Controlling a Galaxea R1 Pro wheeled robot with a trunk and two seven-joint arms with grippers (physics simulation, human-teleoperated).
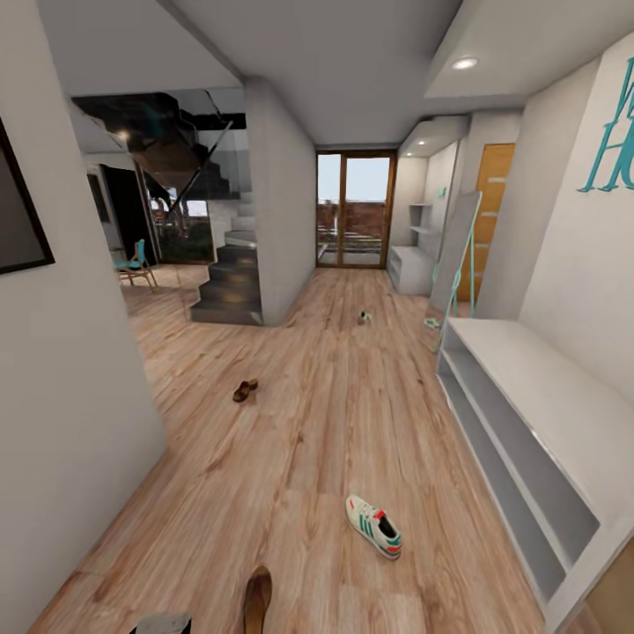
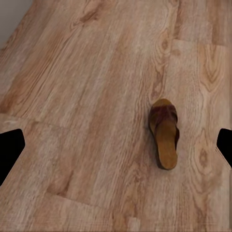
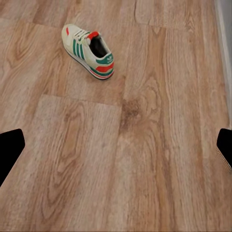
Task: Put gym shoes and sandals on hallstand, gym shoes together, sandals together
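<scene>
Four shoes lie scattered on the floor (image 1: 291, 458): near sneaker (image 1: 374, 526), near sandal (image 1: 257, 599), far sandal (image 1: 245, 390), far sneaker (image 1: 364, 317). Far right stands the rack (image 1: 410, 264). Both grippers spread wide, holding nothing, ready for pickup.

Open floor (image 2: 87, 96) around sandal (image 2: 164, 135)

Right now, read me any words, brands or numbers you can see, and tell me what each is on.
Teal wall lettering: cut off by the picture's edge; a whole "H", with part of a "W" above it and part of an "O" after it.
Sneaker: green side stripes, Adidas branding on the heel tab.
Nothing else carries text.
</scene>
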